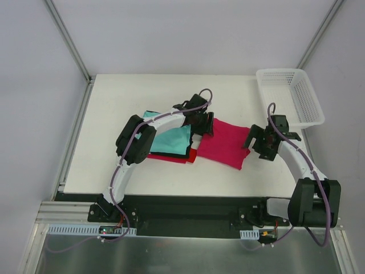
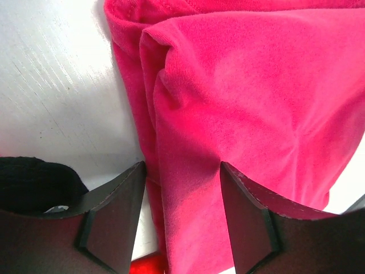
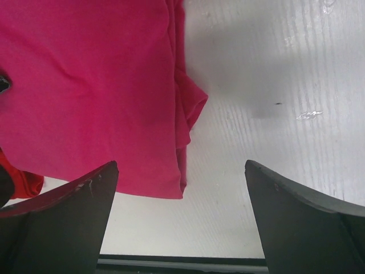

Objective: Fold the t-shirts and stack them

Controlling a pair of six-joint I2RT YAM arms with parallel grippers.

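Note:
A crimson-pink t-shirt (image 1: 225, 145) lies folded flat on the white table (image 1: 114, 114), just right of a stack with a teal t-shirt (image 1: 171, 140) on top and a red one (image 1: 193, 154) at the bottom. My left gripper (image 1: 204, 124) is down at the pink shirt's left edge. In the left wrist view its fingers stand apart around a raised fold of the pink t-shirt (image 2: 256, 85), the left gripper (image 2: 182, 165) not pinching it. My right gripper (image 1: 251, 140) hovers wide open over the shirt's right edge; the right gripper (image 3: 181, 164) holds nothing beside the pink t-shirt (image 3: 85, 85).
A white mesh basket (image 1: 291, 94) stands at the table's back right corner. Black cloth (image 2: 34, 177) and a bit of red cloth (image 2: 148, 267) show beside my left fingers. The table's front edge (image 3: 182, 260) shows at the bottom of the right wrist view.

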